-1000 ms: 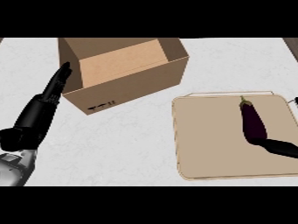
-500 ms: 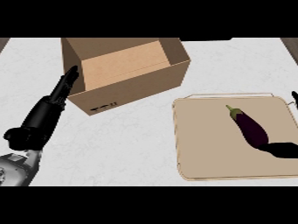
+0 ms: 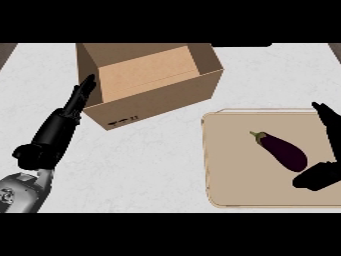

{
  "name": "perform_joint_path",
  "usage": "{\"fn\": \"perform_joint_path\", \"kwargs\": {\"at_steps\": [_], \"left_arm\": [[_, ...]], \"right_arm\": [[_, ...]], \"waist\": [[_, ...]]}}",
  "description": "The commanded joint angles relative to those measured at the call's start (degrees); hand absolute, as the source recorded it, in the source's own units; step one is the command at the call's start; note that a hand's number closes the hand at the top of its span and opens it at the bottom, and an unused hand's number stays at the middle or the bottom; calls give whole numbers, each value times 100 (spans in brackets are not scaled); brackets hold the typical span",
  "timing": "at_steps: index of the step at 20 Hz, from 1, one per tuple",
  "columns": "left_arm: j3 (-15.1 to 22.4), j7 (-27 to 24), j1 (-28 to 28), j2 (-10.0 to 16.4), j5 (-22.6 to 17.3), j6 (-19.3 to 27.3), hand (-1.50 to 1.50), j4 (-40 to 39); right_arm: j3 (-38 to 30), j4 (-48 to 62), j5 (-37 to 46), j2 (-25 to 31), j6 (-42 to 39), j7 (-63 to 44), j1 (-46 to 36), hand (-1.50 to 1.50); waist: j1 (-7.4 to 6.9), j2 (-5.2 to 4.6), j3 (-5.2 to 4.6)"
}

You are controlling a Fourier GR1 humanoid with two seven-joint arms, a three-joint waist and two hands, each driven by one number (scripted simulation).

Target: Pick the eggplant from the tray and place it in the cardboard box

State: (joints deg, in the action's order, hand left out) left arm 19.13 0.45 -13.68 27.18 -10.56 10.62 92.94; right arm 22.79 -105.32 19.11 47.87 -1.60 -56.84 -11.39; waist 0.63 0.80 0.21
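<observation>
A dark purple eggplant lies on the beige tray at the right, its green stem pointing up-left. My right hand is open just right of the eggplant, fingers straight along the tray's right side and thumb below the fruit's lower end; touching or apart I cannot tell. The open cardboard box stands at the upper middle. My left hand is open, its straight fingers reaching up to the box's left corner.
The white marbled counter spreads between box and tray. Dark wooden strips show at the far upper left and right corners. My left grey forearm comes in at the lower left.
The eggplant has turned, its stem end shifting left. My right hand has settled beside it. My left hand has edged closer to the box corner.
</observation>
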Motion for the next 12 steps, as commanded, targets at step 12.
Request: {"fn": "perform_joint_path", "kwargs": {"at_steps": [12], "left_arm": [[306,115,56,-555,141,-375,0,-433]], "right_arm": [[-65,860,28,-792,-427,-769,-578,-150]], "waist": [[-68,-105,-24]]}}
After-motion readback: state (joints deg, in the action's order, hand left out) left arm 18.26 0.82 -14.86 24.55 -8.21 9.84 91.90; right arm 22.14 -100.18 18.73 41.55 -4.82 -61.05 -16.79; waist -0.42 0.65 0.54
